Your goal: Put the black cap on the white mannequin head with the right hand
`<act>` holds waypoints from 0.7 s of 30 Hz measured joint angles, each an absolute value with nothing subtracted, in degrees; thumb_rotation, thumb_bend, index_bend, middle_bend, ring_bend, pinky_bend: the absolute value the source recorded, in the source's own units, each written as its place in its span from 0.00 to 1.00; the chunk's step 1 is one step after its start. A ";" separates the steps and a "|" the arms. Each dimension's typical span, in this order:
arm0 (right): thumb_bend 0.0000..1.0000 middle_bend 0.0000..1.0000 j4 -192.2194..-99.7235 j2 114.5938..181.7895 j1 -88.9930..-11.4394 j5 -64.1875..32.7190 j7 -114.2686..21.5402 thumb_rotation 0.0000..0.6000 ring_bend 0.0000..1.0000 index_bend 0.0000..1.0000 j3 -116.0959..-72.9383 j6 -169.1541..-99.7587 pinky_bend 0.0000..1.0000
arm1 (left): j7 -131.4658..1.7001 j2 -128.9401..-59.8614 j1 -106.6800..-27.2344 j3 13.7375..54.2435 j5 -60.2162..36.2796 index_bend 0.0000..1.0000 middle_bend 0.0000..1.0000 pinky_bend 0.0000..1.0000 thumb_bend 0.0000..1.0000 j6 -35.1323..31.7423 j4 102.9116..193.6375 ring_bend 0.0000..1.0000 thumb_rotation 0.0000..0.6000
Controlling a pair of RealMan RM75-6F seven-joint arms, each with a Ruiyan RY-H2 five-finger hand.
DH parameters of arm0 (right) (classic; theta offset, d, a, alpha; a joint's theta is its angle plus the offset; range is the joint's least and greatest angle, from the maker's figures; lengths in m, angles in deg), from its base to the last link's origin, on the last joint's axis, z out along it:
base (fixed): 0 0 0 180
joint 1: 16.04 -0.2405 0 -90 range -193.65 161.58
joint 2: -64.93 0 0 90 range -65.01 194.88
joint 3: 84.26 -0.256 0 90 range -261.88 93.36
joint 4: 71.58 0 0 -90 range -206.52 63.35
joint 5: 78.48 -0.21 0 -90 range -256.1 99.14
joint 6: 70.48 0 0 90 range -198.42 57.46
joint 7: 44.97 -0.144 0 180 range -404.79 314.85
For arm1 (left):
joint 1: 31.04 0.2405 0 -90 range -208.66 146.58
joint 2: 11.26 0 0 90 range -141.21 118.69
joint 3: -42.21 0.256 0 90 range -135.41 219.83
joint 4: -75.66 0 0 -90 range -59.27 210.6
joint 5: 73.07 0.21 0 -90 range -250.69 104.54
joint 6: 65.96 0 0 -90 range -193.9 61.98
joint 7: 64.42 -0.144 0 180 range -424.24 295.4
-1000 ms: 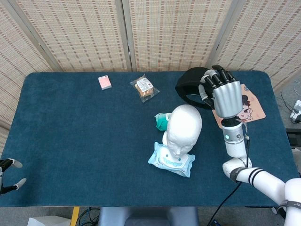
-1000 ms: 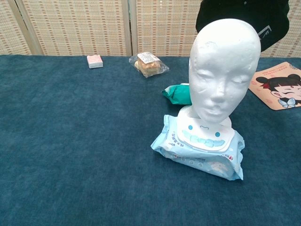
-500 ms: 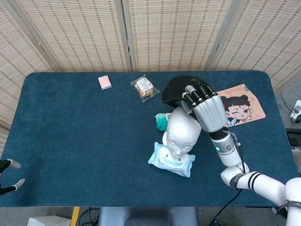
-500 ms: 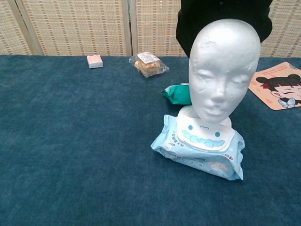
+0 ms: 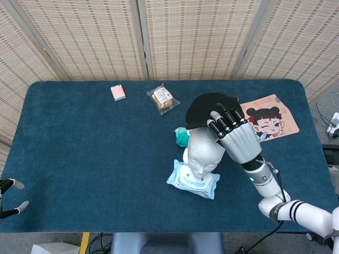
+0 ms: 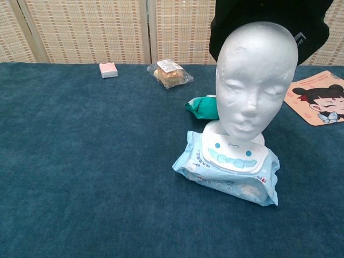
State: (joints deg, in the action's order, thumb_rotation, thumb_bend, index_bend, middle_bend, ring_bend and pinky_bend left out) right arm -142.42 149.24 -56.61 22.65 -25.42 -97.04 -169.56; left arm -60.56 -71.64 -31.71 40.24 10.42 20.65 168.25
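Right hand [image 5: 241, 142]: grasping black cap [image 5: 207, 109], fingers [image 5: 221, 120] curled over it.
Black cap: behind and above white mannequin head [image 6: 259, 80].
White mannequin head: upright behind wipes pack [image 6: 228, 171].
Left hand [image 5: 8, 197]: fingers apart, nothing held.

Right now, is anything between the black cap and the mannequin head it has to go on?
Nothing visible. The right hand holds the black cap just behind the top of the white mannequin head, whose crown is bare. The green packet lies on the table behind the head's base.
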 measured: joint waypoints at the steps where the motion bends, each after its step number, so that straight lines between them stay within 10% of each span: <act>1: 0.47 0.49 -142.62 149.06 -56.46 23.04 -25.05 1.00 0.30 0.65 -96.89 -169.70 0.52 | -60.62 -71.68 -31.74 40.23 10.37 0.47 0.45 0.54 0.12 20.53 168.30 0.35 1.00; 21: 0.47 0.50 -148.02 147.24 -54.36 34.26 -13.60 1.00 0.30 0.66 -94.06 -170.60 0.52 | -60.02 -71.38 -31.72 40.33 10.57 0.47 0.45 0.54 0.12 20.35 168.48 0.35 1.00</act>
State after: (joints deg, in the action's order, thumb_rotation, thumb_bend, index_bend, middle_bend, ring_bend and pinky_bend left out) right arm -148.02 147.24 -54.36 34.26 -13.60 -94.06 -170.60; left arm -60.02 -71.38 -31.72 40.33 10.57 20.35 168.48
